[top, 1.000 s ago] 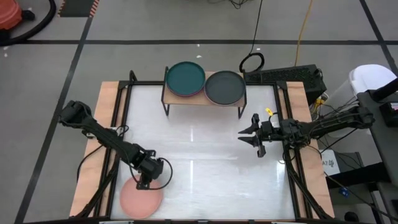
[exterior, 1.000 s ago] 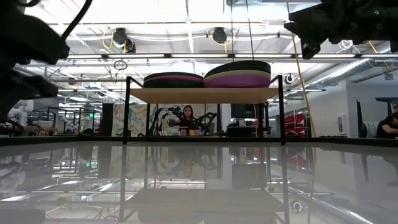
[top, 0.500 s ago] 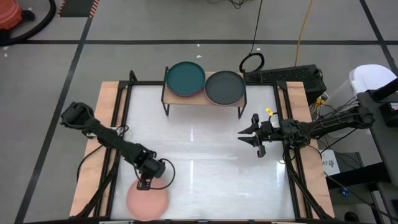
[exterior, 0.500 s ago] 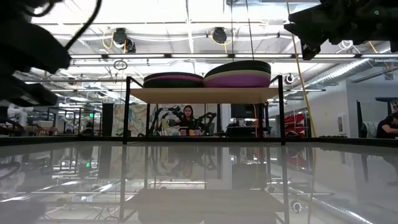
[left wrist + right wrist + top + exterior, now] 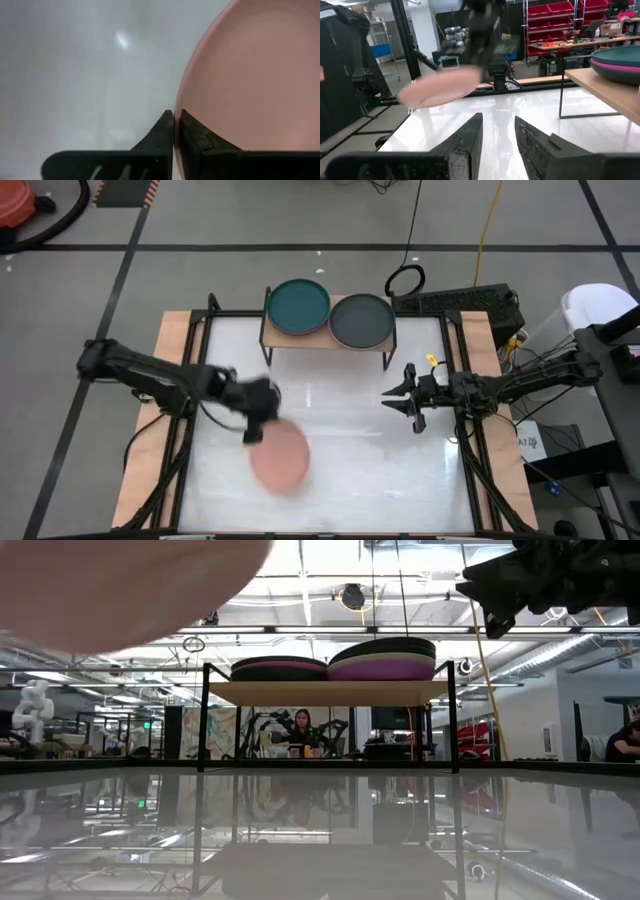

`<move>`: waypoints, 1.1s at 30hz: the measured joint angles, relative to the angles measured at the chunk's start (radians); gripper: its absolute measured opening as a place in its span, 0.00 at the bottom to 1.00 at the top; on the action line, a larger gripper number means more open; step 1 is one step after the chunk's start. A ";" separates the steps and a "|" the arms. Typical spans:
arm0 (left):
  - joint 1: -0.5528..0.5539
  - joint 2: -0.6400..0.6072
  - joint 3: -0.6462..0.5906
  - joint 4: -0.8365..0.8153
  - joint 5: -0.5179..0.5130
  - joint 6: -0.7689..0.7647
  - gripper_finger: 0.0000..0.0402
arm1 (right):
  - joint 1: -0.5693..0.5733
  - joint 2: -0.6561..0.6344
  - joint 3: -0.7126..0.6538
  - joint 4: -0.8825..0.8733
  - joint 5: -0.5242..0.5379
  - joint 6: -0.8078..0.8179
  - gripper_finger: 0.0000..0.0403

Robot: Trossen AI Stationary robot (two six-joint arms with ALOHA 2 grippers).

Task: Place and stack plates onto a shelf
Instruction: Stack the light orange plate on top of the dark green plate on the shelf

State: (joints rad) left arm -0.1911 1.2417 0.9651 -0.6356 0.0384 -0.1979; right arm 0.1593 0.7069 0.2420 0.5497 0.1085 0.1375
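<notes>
A salmon pink plate (image 5: 281,456) hangs above the table's middle left, with my left gripper (image 5: 256,426) shut on it. In the low view the pink plate (image 5: 120,585) fills the upper left corner. The shelf (image 5: 325,341) stands at the far middle. It bears one stack topped by a dark teal plate (image 5: 299,305) over a magenta one, and one topped by a charcoal plate (image 5: 361,320). My right gripper (image 5: 402,402) hovers open at the right, with nothing between its fingers. My left gripper pinches the pink plate's rim (image 5: 181,114) between its two fingers, one finger above the plate and one below. It has the rim's far-left part, and the plate reaches out from the fingers toward the table's near edge. The plate (image 5: 442,87) hangs clear of the table, slightly tilted.
The white tabletop (image 5: 350,470) has wooden side boards and black frame rails (image 5: 190,380) along its left and right. The shelf's thin black legs (image 5: 204,720) stand on the far part. A person sits at a desk (image 5: 300,730) in the room behind.
My left gripper has shut on the pink plate's rim at the near left corner. It has carried the plate up, then toward the table's middle and far side. The plate, which lay on the table, now hangs clear of it.
</notes>
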 joint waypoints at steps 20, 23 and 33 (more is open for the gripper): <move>0.943 0.112 0.482 0.035 0.098 0.044 0.02 | 0.000 0.004 0.000 0.004 0.027 -0.022 0.24; 1.007 0.190 0.490 0.028 0.183 0.016 0.02 | 0.000 0.004 0.000 0.000 0.027 -0.021 0.24; 1.091 0.297 0.491 -0.019 0.206 0.013 0.05 | 0.000 0.004 0.000 -0.023 0.023 -0.019 0.24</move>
State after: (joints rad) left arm 0.8996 1.5383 1.4562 -0.6544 0.2440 -0.1850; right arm 0.1589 0.7113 0.2420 0.5266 0.1314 0.1188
